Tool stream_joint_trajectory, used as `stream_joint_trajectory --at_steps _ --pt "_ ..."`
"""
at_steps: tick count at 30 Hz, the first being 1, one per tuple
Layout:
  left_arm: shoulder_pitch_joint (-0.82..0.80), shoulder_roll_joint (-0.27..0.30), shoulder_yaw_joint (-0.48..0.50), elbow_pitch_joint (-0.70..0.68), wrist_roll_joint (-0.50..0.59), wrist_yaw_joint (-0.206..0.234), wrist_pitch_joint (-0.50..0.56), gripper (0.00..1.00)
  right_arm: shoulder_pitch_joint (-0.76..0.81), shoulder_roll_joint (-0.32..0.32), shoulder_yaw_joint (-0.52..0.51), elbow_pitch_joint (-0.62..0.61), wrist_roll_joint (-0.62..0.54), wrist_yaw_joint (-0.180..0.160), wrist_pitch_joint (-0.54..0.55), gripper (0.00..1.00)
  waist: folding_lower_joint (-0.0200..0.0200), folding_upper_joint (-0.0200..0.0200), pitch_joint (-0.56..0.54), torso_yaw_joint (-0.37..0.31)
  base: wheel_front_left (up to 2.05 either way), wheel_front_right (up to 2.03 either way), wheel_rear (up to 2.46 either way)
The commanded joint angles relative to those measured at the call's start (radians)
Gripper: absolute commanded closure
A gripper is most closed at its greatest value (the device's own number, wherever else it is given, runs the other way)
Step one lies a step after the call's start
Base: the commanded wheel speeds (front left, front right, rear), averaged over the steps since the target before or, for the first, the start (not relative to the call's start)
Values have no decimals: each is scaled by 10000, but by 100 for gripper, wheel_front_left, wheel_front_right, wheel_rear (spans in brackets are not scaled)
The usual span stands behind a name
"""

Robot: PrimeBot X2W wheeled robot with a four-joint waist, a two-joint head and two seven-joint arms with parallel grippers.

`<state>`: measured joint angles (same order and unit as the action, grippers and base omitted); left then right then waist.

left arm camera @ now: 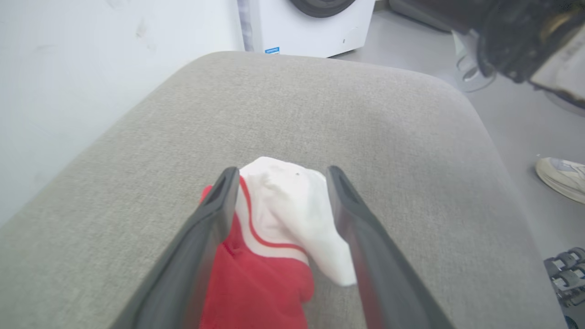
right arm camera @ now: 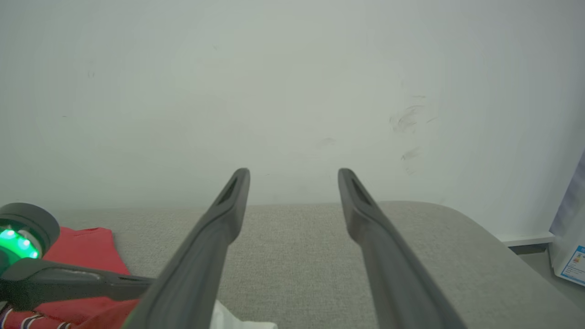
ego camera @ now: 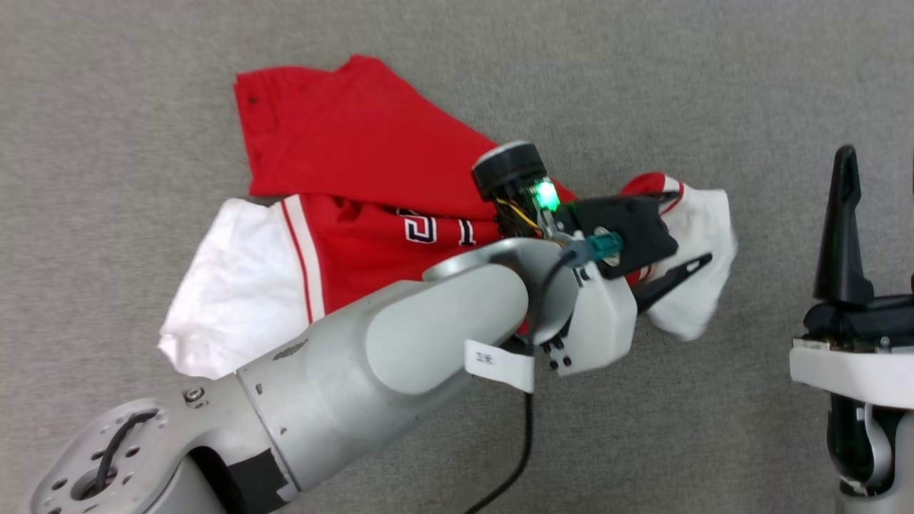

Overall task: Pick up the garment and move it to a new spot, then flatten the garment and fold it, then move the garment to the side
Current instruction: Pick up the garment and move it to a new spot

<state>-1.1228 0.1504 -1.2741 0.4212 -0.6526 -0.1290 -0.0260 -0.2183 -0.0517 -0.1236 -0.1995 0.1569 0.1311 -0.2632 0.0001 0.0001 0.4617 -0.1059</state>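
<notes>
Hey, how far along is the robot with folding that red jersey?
Done: nothing certain. The red jersey lies rumpled on the grey cushion, one part flopped over its print, so it isn't flattened or folded. In hand: the left gripper stands open around a white sleeve, not clamping it; the right gripper is open and empty. Left: flattening, folding, moving it aside.

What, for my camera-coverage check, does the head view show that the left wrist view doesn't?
Head view: the garment spread wide, its black print and its left-side sleeve. Left wrist view: a white appliance beyond the grey cushion, and a shoe on the floor. Both: the garment's other white sleeve between the fingers of the open left gripper, over that cushion.
</notes>
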Motion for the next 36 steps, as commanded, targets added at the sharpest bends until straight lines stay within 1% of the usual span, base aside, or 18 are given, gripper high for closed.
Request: stream_joint_trajectory --at_steps 1,3,6,10,13,16,20,22,25,29,32,34,36 --pt "-36 -90 147 268 127 32 -542 0 209 26 -45 44 -23 -7 -24 0 -1 -1 -532 276 0 0 0" --pt "107 -200 312 604 255 274 -1269 0 387 26 -32 108 -49 -7 -24 0 -1 -1 -842 411 0 0 0" --pt "372 -239 496 906 400 743 -1924 0 631 26 -55 188 -110 -7 -24 0 -1 -1 -1275 641 0 0 0" --pt "884 22 1029 823 631 1631 -2327 0 914 26 -12 282 -160 -7 -24 0 -1 -1 -1741 888 0 0 0" --pt "1448 364 1707 343 860 2415 -2397 0 1105 23 -6 348 -153 -7 -24 0 -1 -1 -2039 1050 0 0 0" --pt "2257 917 2609 -526 1392 3201 -2397 0 1274 23 -21 417 -176 -7 -24 0 -1 -1 -2259 1211 0 0 0" --pt "3445 1632 3780 -1550 2128 4052 -2393 0 1487 22 6 547 -250 -7 -24 0 -1 -1 -2536 1403 0 0 0" --pt "4167 1900 4352 -1981 2376 4439 -2392 0 1593 22 12 605 -258 -7 -24 0 -1 -1 -2660 1480 0 0 0" --pt "5227 2271 5258 -2470 2676 4852 -2393 0 1700 22 54 693 -270 -7 -24 0 -1 -1 -2835 1568 0 0 0" --pt "6712 2499 6563 -3103 2927 5254 -2394 0 1894 22 99 844 -254 -7 -24 0 -1 -1 -3098 1655 0 0 0" --pt "7792 2515 7546 -3482 3136 5447 -2395 0 2087 25 128 996 -252 -7 -24 0 -1 -1 -3289 1708 0 0 0" --pt "8457 2414 8107 -3701 3298 5515 -2395 0 2184 22 121 1104 -252 -7 -24 0 -1 -1 -3395 1736 0 0 0" --pt "9039 2256 8631 -3917 3464 5484 -2395 0 2285 24 127 1233 -252 -7 -24 0 -1 -1 -3476 1745 0 0 0"
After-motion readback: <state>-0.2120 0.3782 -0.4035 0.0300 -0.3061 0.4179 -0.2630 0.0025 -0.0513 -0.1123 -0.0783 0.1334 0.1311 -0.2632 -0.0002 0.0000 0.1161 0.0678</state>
